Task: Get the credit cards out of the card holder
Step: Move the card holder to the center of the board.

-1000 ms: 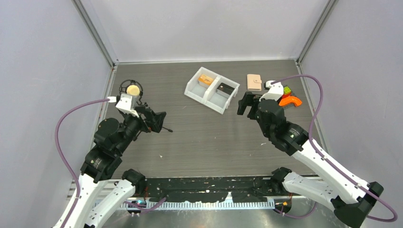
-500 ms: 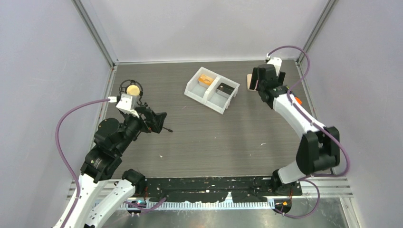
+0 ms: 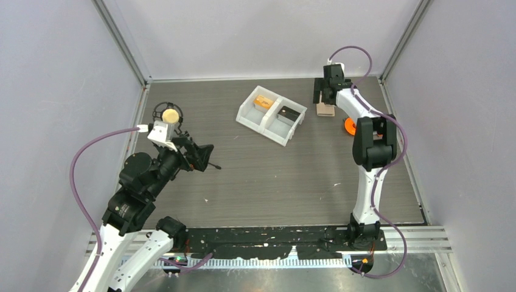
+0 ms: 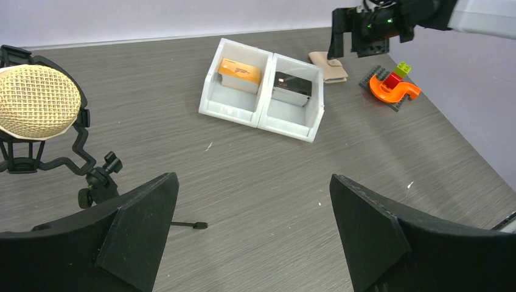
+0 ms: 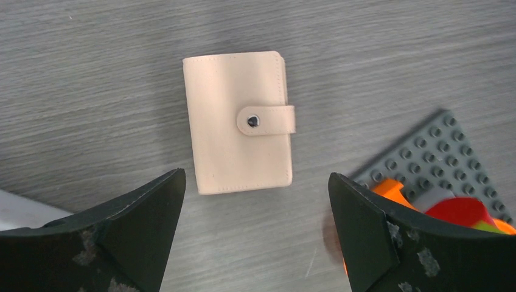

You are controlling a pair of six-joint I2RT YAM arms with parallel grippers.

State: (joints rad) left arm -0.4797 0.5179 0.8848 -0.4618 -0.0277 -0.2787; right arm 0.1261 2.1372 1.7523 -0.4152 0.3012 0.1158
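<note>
A: what's on the table (image 3: 261, 182)? biggest first

B: dark wood-grain top, both arms are over it. The left gripper (image 4: 252, 182) is by the left side, jaws spread wide with nothing between them. The right arm reaches to the far right corner, and the right gripper (image 5: 255, 179) points down with jaws just as wide, gripping nothing

A: then?

B: white two-compartment bin (image 4: 291, 129) far centre, sitting at an angle. A microphone (image 4: 36, 100) with a mesh head in a black shock mount stands far left, just past the left gripper. A grey studded plate (image 5: 438, 158) near the right edge carries an orange curved piece (image 4: 398, 91) plus red and green bricks

A: card holder?

B: the card holder (image 5: 234, 121) lies flat on the table between the bin and the studded plate, closed, snap tab fastened. It's directly under the right gripper. The wrist view frames it between the two fingers, and the left wrist view shows the fingers above it, not touching

A: cards?

B: a small orange-topped box sits in the bin's left compartment and a dark-topped one (image 4: 292, 82) in the right. Can't tell what's inside the closed holder
</note>
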